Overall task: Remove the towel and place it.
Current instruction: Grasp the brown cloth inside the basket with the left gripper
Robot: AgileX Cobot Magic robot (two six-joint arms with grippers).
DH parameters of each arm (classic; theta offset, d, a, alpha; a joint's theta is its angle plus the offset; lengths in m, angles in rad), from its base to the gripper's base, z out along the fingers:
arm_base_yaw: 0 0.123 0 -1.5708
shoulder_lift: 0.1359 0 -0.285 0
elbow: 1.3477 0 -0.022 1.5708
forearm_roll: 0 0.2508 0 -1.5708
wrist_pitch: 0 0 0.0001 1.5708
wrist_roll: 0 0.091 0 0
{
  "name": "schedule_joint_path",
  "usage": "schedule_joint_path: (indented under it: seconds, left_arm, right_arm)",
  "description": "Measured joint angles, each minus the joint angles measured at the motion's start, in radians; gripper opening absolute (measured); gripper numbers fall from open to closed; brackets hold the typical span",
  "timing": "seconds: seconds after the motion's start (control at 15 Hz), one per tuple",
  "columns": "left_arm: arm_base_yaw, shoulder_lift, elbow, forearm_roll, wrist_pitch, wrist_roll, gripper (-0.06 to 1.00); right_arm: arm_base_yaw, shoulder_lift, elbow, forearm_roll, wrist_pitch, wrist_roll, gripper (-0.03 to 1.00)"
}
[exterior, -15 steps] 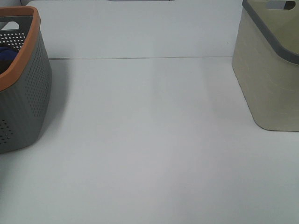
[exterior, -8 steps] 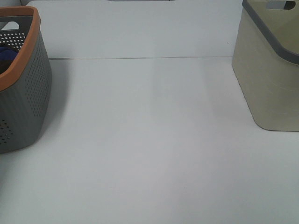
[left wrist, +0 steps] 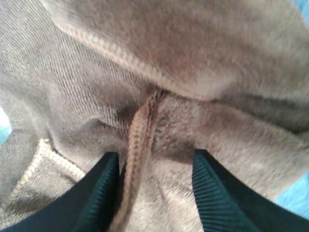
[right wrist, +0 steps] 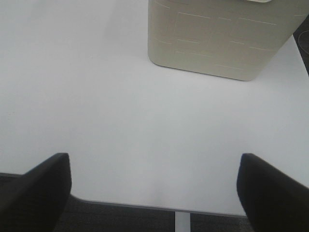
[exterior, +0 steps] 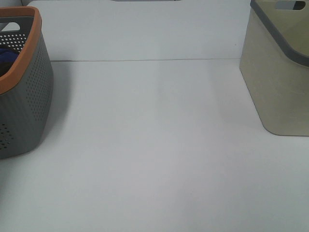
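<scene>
Towel (left wrist: 159,72): brown plush, fills the whole left wrist view, rumpled, with a hemmed edge standing up as a ridge in the middle. Left claw (left wrist: 155,157) is down on it, fingers (left wrist: 96,193) narrowed to about half gap, one each side of that ridge, with cloth bunched between them. Can't tell from this close-up whether it is actually pinching or just pressed in. Blue cloth (left wrist: 297,198) shows at the fringes of the towel. The same blue shows inside the grey basket (exterior: 29,106) under its orange rim (exterior: 30,53) in the high view, so the towel is probably in that basket; the towel and left claw themselves are out of the high view. Beige basket (exterior: 275,82) stands well apart from the grey basket, across the white surface (exterior: 154,145). Right claw (right wrist: 153,157) is spread wide, holding nothing, over the surface on the beige-basket side, well apart from the grey basket.
</scene>
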Motion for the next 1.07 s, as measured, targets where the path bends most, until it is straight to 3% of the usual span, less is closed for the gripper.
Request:
schedule_joint_path:
  seconds: [0.27, 0.53, 0.6, 1.07]
  left_arm:
    - [0.0, 0.0, 0.0, -0.026, -0.01, -0.017, 0.4]
    - [0.0, 0.0, 0.0, -0.02, -0.027, -0.018, 0.03]
    - [0.0, 0.0, 0.0, -0.02, -0.028, -0.018, 0.0]
    - [-0.004, -0.075, 0.0, -0.031, -0.049, -0.065, 0.0]
  right_arm:
    - [0.0, 0.0, 0.0, 0.0, 0.0, 0.0, 0.91]
    - [0.0, 0.0, 0.0, 0.0, 0.0, 0.001, 0.91]
    - [0.0, 0.0, 0.0, 0.0, 0.0, 0.001, 0.91]
    - [0.0, 0.0, 0.0, 0.0, 0.0, 0.001, 0.91]
